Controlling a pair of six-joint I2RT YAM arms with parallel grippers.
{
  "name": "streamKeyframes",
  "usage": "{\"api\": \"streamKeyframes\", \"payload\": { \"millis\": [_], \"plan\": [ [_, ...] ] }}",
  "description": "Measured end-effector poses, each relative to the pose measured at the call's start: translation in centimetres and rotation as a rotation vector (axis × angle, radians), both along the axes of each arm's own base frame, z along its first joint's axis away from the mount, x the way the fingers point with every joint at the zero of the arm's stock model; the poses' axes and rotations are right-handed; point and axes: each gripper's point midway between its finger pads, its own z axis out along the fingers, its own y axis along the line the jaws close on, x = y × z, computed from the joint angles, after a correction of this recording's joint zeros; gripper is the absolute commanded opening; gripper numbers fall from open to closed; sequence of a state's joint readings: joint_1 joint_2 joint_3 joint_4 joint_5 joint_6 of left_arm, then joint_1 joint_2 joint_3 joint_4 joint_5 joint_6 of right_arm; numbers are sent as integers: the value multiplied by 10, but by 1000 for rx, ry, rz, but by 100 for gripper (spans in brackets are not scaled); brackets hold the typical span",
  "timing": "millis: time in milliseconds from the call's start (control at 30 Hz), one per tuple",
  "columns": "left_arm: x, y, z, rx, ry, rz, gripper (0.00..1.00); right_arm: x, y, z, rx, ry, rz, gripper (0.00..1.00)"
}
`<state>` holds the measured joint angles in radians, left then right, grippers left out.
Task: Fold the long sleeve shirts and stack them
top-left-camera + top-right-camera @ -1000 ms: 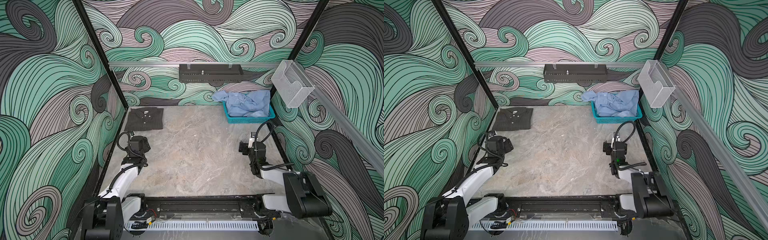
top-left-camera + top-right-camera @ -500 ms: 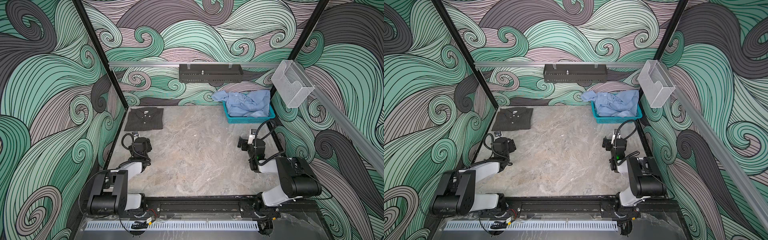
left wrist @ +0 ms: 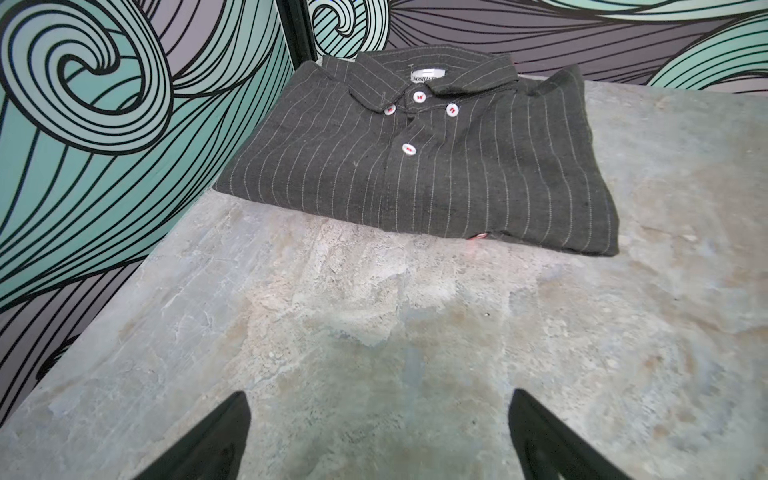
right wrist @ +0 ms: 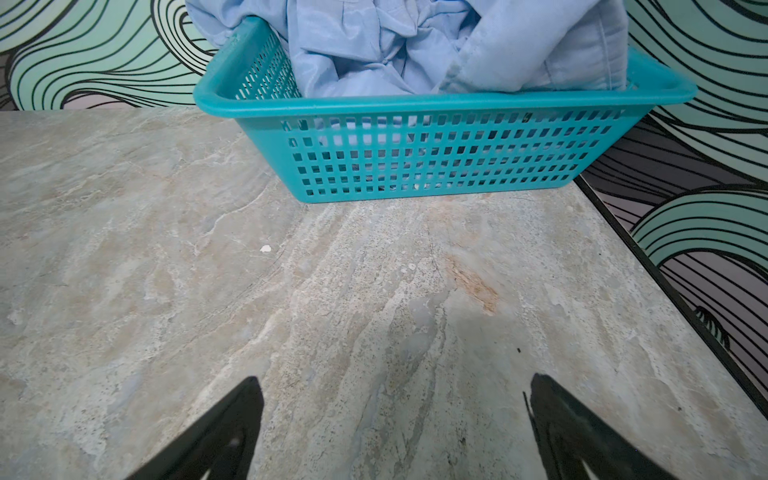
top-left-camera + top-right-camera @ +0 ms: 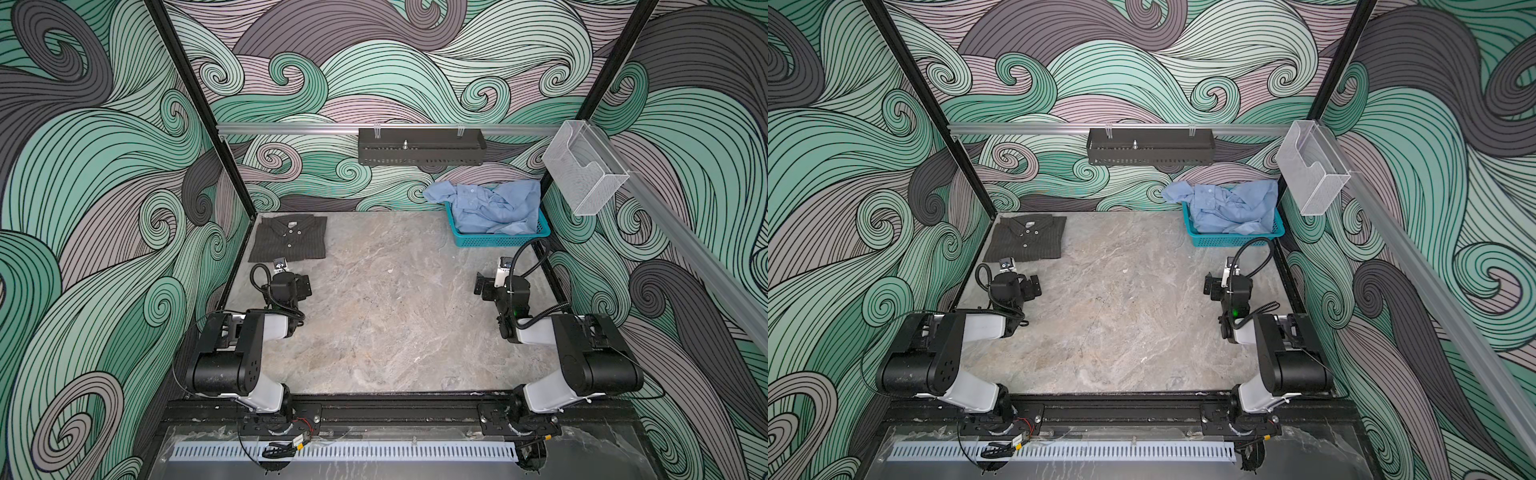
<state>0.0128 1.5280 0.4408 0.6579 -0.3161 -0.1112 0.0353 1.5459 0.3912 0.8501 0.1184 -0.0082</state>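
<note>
The dark pinstriped shirt lies folded, collar up, in the table's back left corner; it fills the far part of the left wrist view. The light blue shirt sits crumpled in a teal mesh basket at the back right. My left gripper hovers open over bare table just in front of the dark shirt. My right gripper is open and empty in front of the basket.
A black perforated shelf hangs on the back rail. A silvery wire mesh holder juts from the right wall. Patterned walls close the table on three sides, and the arms' base rail runs along the front.
Both arms have swung their elbows forward, away from the front rail, while the grippers stay nearly where they were. The left jaws have opened a little wider.
</note>
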Motion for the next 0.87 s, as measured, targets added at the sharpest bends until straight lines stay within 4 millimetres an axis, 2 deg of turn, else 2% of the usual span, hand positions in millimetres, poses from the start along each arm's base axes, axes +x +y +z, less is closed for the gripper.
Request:
{"api": "streamKeyframes", "payload": {
  "millis": [867],
  "plan": [
    [1,-1,0,-3,-2,-6,99,0,3,0,2,1,15,100]
  ]
}}
